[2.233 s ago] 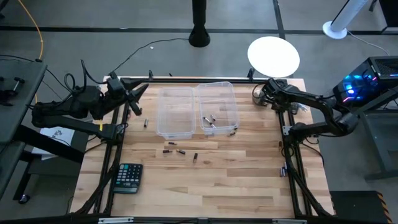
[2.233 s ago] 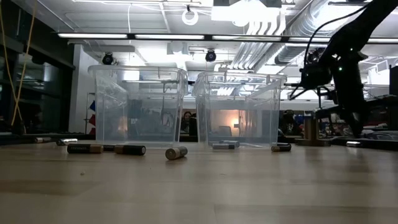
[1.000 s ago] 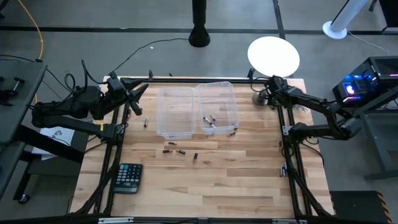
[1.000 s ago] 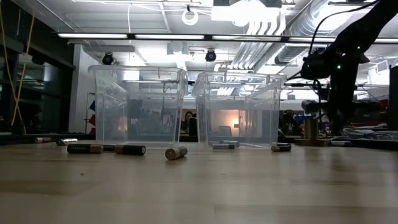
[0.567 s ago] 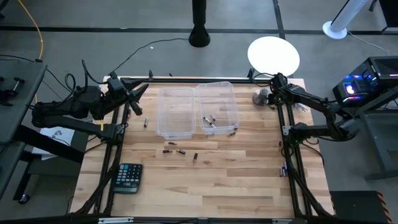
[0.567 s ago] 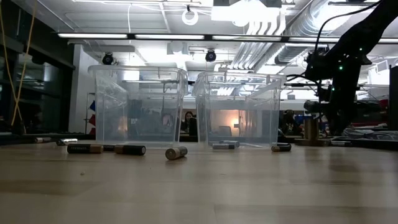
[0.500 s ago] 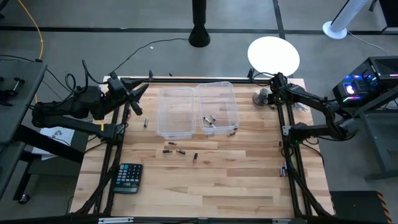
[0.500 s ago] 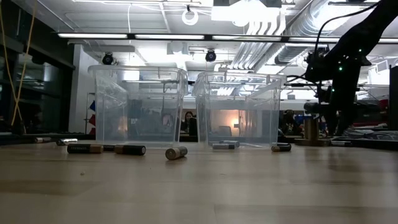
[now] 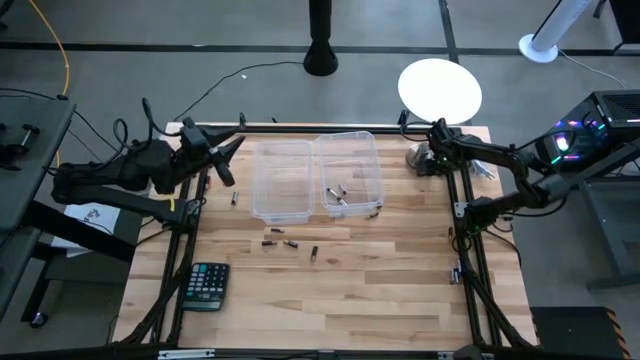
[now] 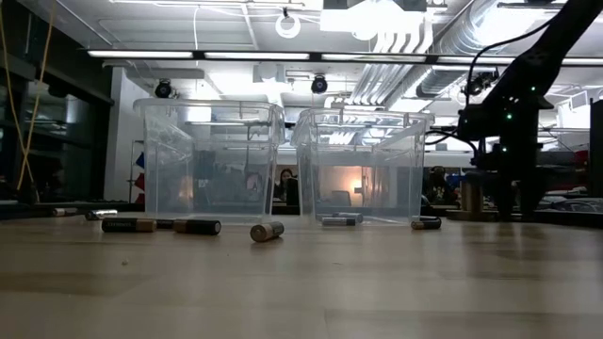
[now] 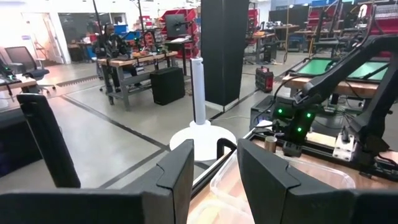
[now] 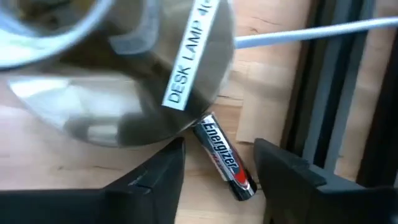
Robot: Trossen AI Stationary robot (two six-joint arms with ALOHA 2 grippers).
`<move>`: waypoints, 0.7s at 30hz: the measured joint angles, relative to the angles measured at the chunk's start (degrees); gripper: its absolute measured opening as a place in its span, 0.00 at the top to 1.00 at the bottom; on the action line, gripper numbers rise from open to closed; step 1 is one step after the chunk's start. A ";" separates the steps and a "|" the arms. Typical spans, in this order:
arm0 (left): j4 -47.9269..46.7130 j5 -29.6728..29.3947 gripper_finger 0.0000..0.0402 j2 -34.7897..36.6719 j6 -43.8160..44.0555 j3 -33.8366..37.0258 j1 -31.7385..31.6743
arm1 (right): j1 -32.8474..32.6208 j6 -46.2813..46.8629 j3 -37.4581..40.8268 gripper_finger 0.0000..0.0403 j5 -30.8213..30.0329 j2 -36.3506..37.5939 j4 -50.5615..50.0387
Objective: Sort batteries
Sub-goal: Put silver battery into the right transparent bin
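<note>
Nearest the table's front edge: a black calculator (image 9: pixel 206 285) at the left corner, well apart from everything else. Farther in, a loose row of batteries (image 9: pixel 290 244) on bare wood in front of the bins, brown-black ones lying flat, one silvery cell (image 10: pixel 267 231) end-on in the low view. Beyond them, two clear plastic bins side by side, touching: the left bin (image 9: pixel 281 180) with nothing visible inside, the right bin (image 9: pixel 350 172) with several batteries (image 9: pixel 338 195) on its floor, and one more cell (image 9: pixel 373 213) just outside its front right corner. Another single cell (image 9: pixel 234 197) beside the left bin, near the left arm.

At the far right corner, right gripper (image 9: pixel 432 150) low over the table, fingers (image 12: pixel 283 177) spread apart and holding nothing, straddling a lone battery (image 12: pixel 224 156) printed "Energizer". Touching that battery's far end, and crowding the approach, a round silver lamp base (image 12: pixel 118 74) with a strip label reading "DESK LAMP 4"; rest of the label cut off. A black frame rail (image 12: pixel 326 93) close on the battery's other side.

At the far left edge, left gripper (image 9: pixel 220 155) raised off the table, fingers (image 11: pixel 177 180) parted, empty, aimed across the bins.
</note>
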State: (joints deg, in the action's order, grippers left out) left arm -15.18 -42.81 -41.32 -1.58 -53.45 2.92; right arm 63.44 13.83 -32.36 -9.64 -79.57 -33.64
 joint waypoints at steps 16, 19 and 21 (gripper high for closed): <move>7.63 0.11 0.71 2.10 -0.11 -0.02 0.26 | -7.73 9.48 -0.29 0.95 9.92 8.40 -9.46; 8.05 0.17 0.71 3.05 -0.07 -0.02 0.26 | -9.70 13.24 -0.83 0.95 10.83 12.05 -9.04; 7.79 0.24 0.71 3.40 0.03 -0.02 0.26 | -11.55 15.47 -1.06 0.95 11.72 14.79 -10.07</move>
State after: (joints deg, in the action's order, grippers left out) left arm -7.39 -42.57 -37.92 -1.55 -53.47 3.18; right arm 51.89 29.30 -33.42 2.09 -64.78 -43.71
